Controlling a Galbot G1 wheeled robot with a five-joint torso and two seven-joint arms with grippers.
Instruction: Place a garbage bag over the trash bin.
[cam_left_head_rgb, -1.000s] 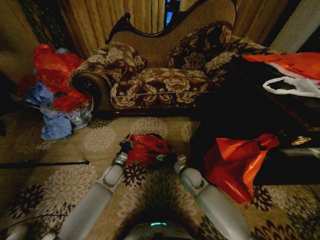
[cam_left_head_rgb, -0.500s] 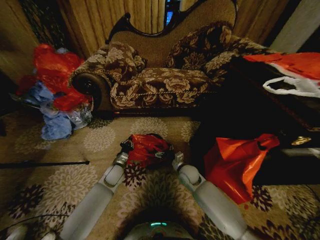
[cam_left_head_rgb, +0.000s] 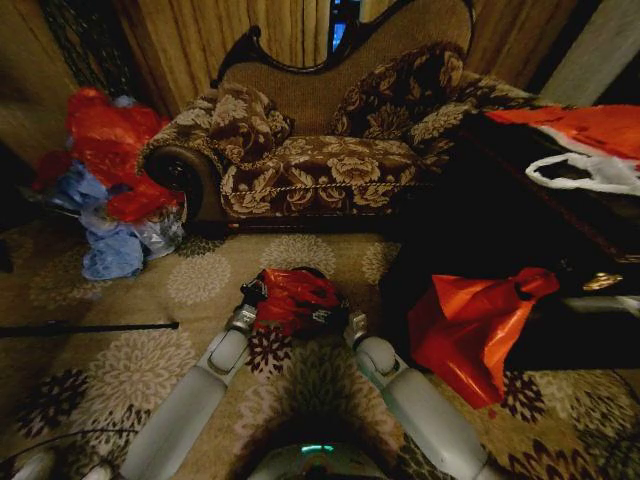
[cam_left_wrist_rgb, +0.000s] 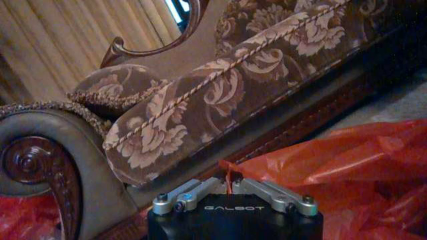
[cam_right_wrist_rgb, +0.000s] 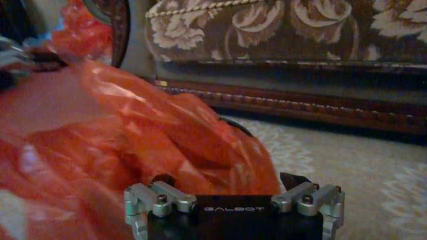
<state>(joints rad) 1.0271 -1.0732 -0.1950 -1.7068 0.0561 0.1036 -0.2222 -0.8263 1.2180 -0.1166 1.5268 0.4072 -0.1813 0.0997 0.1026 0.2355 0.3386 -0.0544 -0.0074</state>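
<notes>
The crinkly red garbage bag (cam_left_head_rgb: 294, 297) lies bunched over the small black trash bin, which stands on the carpet in front of the sofa. A sliver of the bin's dark rim (cam_left_head_rgb: 316, 272) shows at the far side. My left gripper (cam_left_head_rgb: 251, 292) is at the bag's left edge, shut on a fold of red plastic (cam_left_wrist_rgb: 230, 172). My right gripper (cam_left_head_rgb: 342, 319) is against the bag's right side. Its fingers (cam_right_wrist_rgb: 291, 178) stand apart, with bag film (cam_right_wrist_rgb: 167, 145) bulging between them. A dark curve of the bin rim (cam_right_wrist_rgb: 238, 128) shows beyond the plastic.
The patterned sofa (cam_left_head_rgb: 320, 165) stands close behind the bin. A heap of red and blue bags (cam_left_head_rgb: 105, 190) lies at the left. A larger orange-red bag (cam_left_head_rgb: 470, 325) hangs from dark furniture on the right. A thin black rod (cam_left_head_rgb: 90, 327) lies on the carpet.
My right arm has moved inward to the left, bringing its gripper up against the bag's right side. The left gripper and the bag have stayed put.
</notes>
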